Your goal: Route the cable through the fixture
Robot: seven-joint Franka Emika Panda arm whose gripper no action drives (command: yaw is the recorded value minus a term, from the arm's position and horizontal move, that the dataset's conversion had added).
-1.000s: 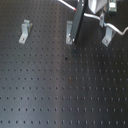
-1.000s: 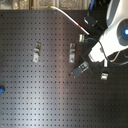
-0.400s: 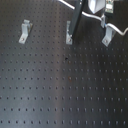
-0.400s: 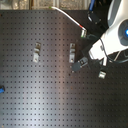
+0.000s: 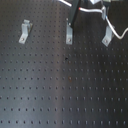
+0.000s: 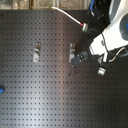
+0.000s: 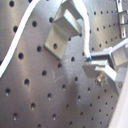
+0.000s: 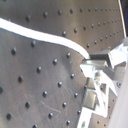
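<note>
Three bent grey metal brackets (image 5: 23, 31) (image 5: 69, 33) (image 5: 107, 36) stand in a row on the black perforated table (image 5: 60, 85). Clamped on the thin white cable (image 7: 86, 35), the hand (image 6: 76, 58) sits at the middle bracket's 3 o'clock in the second exterior view, the cord running beside a bracket in the first wrist view.

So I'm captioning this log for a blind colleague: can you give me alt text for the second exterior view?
Seen from above, a white robot arm reaches in from the second exterior view's right, its pincer beside the middle of three small metal brackets on a black perforated board. A thin white cable with a red band runs in from the top edge towards the arm.
</note>
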